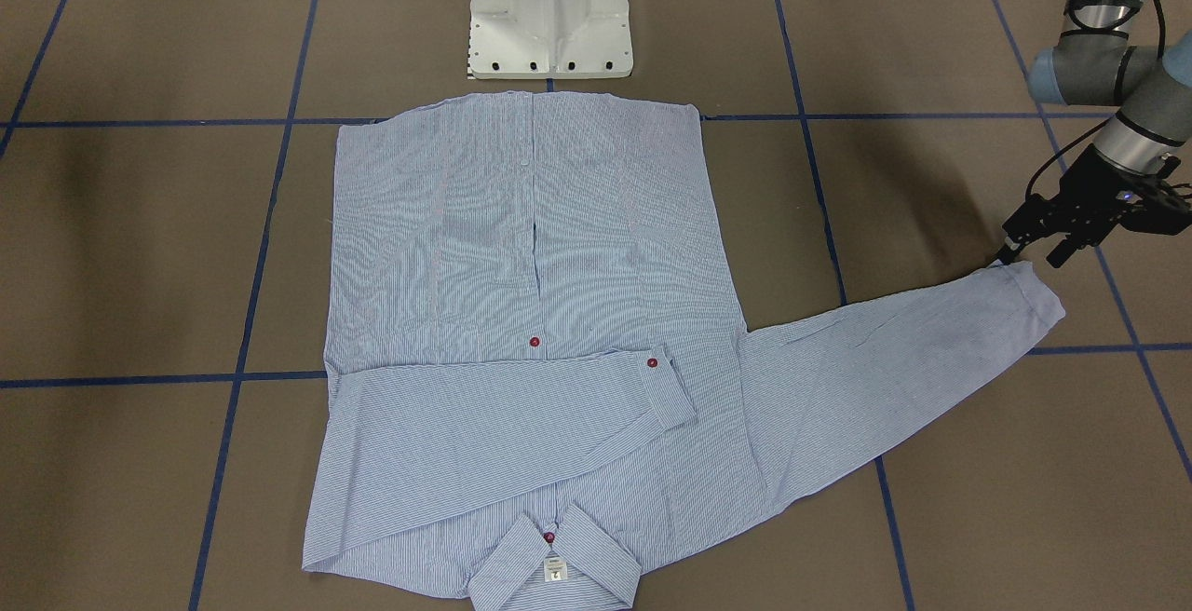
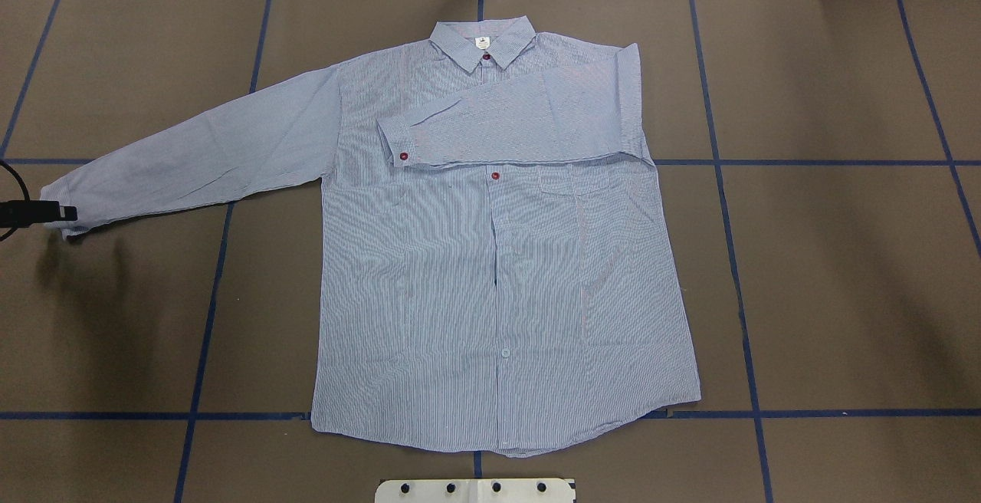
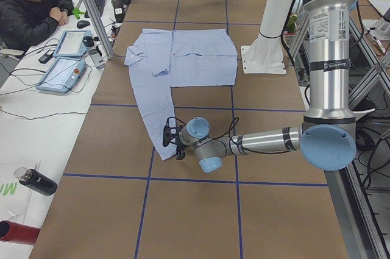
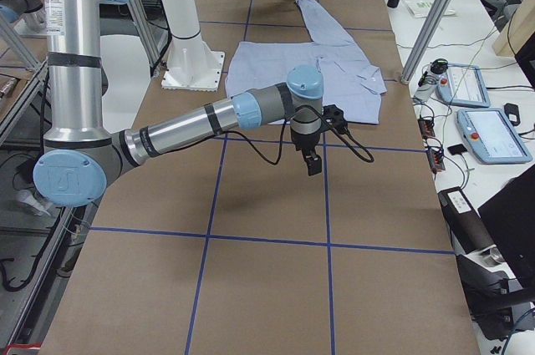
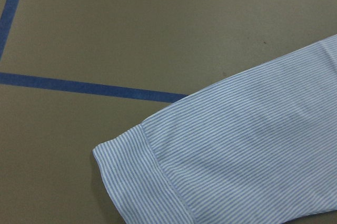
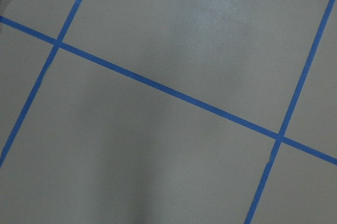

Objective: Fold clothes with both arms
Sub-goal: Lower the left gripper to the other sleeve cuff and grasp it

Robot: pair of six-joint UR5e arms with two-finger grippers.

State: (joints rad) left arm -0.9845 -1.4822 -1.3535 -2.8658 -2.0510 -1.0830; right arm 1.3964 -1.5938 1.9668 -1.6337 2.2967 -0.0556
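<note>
One sleeve [image 1: 494,415] folded; left gripper [image 1: 1032,259], jaws apart, at shirt cuff [image 1: 1029,292] (right gripper [image 4: 313,163]: open)

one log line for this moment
shirt flat | right-side sleeve folded across chest | left gripper open at outstretched cuff | right gripper off shirt, open

blue tape lines [image 6: 168,93] are crossing the brown table surface [image 6: 158,182] in a grid; a soft shadow [image 6: 131,145] is darkening its lower part.

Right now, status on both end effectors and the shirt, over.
Left end effector open at the spread sleeve's cuff, nothing held. Right end effector off the shirt, over the table, open. Other sleeve folded across chest. Nothing in the way.
</note>
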